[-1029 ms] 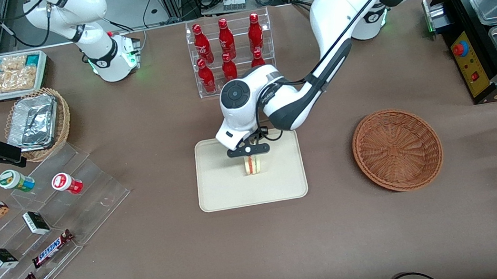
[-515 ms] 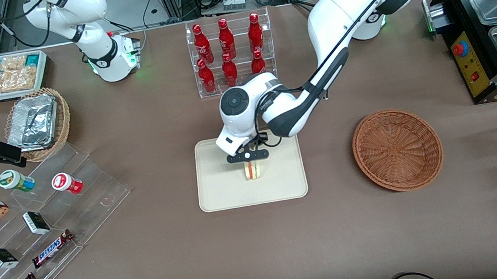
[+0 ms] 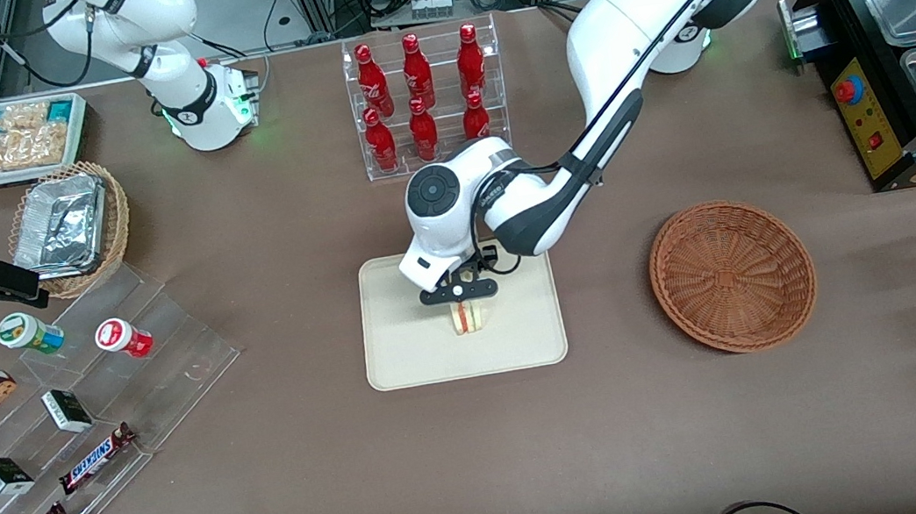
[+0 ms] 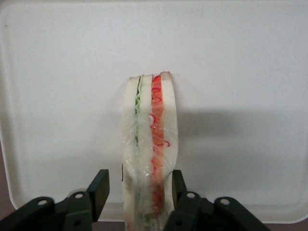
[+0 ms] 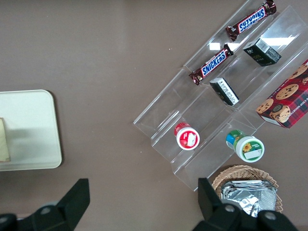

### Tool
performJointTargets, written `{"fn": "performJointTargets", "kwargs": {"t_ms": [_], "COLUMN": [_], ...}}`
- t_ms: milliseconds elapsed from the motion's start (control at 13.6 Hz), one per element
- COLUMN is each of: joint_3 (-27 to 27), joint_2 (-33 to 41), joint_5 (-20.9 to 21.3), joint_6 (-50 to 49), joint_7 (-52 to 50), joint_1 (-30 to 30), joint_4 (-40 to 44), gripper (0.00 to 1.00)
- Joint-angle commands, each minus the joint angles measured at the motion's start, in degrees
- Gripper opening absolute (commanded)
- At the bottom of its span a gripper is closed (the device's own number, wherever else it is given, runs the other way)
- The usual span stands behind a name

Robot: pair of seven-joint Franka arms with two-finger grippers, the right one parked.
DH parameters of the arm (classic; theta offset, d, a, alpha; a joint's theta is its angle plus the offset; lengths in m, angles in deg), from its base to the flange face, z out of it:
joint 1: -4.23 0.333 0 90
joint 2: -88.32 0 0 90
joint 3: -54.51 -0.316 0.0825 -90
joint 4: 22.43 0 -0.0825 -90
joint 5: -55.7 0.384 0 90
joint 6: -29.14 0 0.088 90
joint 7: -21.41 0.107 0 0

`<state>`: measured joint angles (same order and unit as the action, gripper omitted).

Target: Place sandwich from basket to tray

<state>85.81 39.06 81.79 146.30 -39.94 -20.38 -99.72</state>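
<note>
**Sandwich standing on the tray, hand around it**

I see the sandwich upright on its edge on the tray, near the tray's middle. Its striped cut face looks toward the front camera, and in the wrist view its long axis runs straight out from between the fingers. There the layers show plainly: white bread outside, a green strip and a red-orange strip side by side within, all under a shiny clear wrap.

My hand sits directly above the sandwich, over the tray. The black fingers stand on either side of the wedge; one finger meets the wrap while the other shows a small gap, so the hand is slightly spread and not pinching firmly.

The tray is a flat cream rectangle with rounded corners and a low rim, smooth, holding only the sandwich. The basket lies on the brown desk well apart from the tray, toward the working arm's end; it is a round, shallow, reddish-brown woven bowl with nothing in it.
</note>
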Motion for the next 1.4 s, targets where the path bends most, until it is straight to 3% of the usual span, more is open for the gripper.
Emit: {"fn": "performJointTargets", "kwargs": {"t_ms": [0, 294, 588, 809, 956, 1324], "joint_3": [-0.4, -0.5, -0.6, -0.2, -0.4, -0.5], "joint_2": [4.6, 14.3, 23.6, 29.2, 32.1, 35.4], "joint_5": [-1.2, -8.4, -8.1, -8.9, -10.6, -12.1], "joint_6": [-6.7, -14.9, -28.4, -33.4, -44.1, -44.7], "joint_7": [-2.6, -4.3, -12.0, -11.0, -2.3, 1.6], "joint_1": [-0.5, 2.9, 7.3, 14.5, 17.3, 20.2], "joint_4": [1.5, 1.4, 1.2, 1.1, 1.1, 1.0], "gripper": [0.99, 0.99, 0.99, 0.99, 0.99, 0.99]}}
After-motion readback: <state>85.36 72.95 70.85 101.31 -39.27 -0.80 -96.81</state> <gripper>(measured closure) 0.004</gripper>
